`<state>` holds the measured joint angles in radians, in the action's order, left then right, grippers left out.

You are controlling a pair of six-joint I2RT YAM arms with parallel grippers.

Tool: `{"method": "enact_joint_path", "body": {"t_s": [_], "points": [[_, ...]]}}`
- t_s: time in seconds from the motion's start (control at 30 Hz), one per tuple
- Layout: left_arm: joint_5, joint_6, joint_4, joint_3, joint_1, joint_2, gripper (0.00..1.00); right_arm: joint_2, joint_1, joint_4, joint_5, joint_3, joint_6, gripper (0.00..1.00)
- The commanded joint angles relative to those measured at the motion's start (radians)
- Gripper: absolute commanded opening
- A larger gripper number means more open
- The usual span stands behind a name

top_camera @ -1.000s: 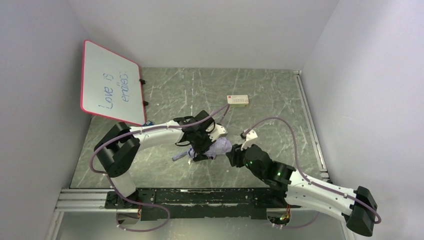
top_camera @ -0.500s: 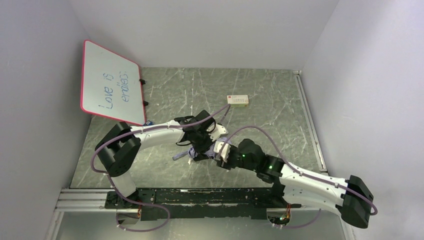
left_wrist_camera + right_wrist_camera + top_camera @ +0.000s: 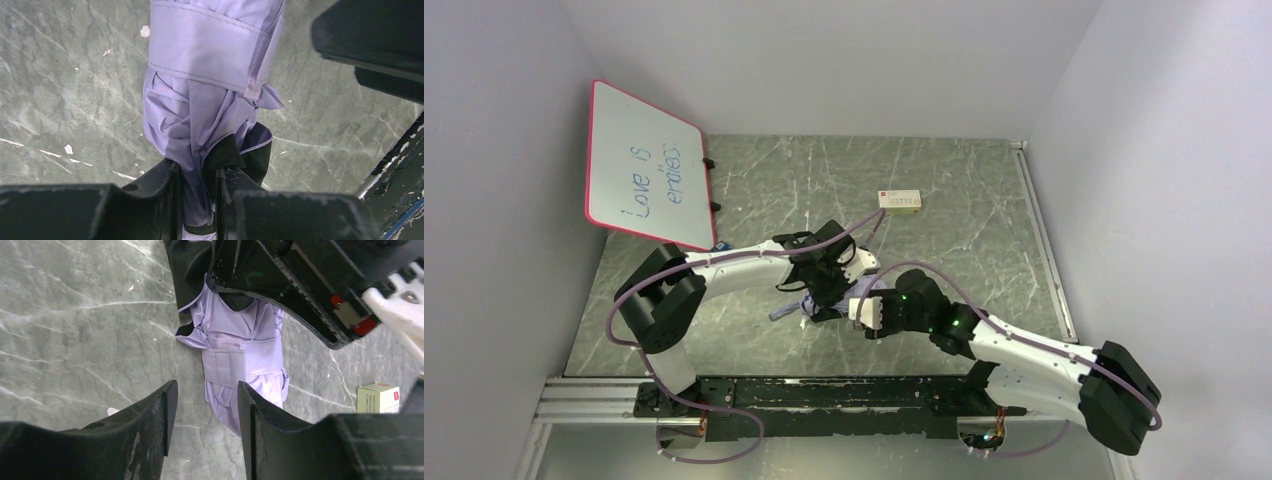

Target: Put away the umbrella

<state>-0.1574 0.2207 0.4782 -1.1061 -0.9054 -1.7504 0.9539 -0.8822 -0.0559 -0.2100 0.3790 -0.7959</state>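
Observation:
The umbrella (image 3: 200,100) is a folded lavender bundle lying on the grey marbled table, with its strap (image 3: 210,55) wrapped round it. My left gripper (image 3: 197,175) is shut on its narrow end, with fabric pinched between the fingers. In the right wrist view the umbrella (image 3: 242,365) lies just ahead of my right gripper (image 3: 205,395), which is open and empty above the table. In the top view my right gripper (image 3: 864,310) covers most of the bundle beside my left gripper (image 3: 824,303); only a lavender end (image 3: 786,311) shows.
A red-framed whiteboard (image 3: 649,165) with blue writing leans at the back left. A small white and red box (image 3: 900,201) lies at the back centre and also shows in the right wrist view (image 3: 377,397). Grey walls close in on three sides.
My right arm has swung left and forward, bringing its open gripper over the umbrella beside the left gripper. The left gripper and the umbrella have stayed put.

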Motion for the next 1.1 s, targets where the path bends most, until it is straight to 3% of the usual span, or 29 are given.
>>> {"method": "enact_joint_path", "body": {"t_s": [0.0, 0.43, 0.67, 0.93, 1.07], "points": [[0.046, 0.026, 0.033, 0.045, -0.008, -0.098, 0.05, 0.073, 0.031, 0.103, -0.051, 0.018, -0.08, 0.5], [0.045, 0.026, 0.036, 0.046, -0.017, -0.102, 0.05, 0.183, 0.07, 0.179, -0.056, 0.048, -0.128, 0.46], [0.049, 0.026, 0.036, 0.046, -0.02, -0.105, 0.05, 0.208, 0.071, 0.113, -0.053, 0.059, -0.133, 0.35], [0.047, 0.026, 0.038, 0.043, -0.02, -0.112, 0.05, 0.234, 0.071, 0.113, -0.012, 0.054, -0.145, 0.32], [0.049, 0.026, 0.037, 0.043, -0.021, -0.118, 0.05, 0.247, 0.071, 0.117, -0.008, 0.054, -0.14, 0.26]]}}
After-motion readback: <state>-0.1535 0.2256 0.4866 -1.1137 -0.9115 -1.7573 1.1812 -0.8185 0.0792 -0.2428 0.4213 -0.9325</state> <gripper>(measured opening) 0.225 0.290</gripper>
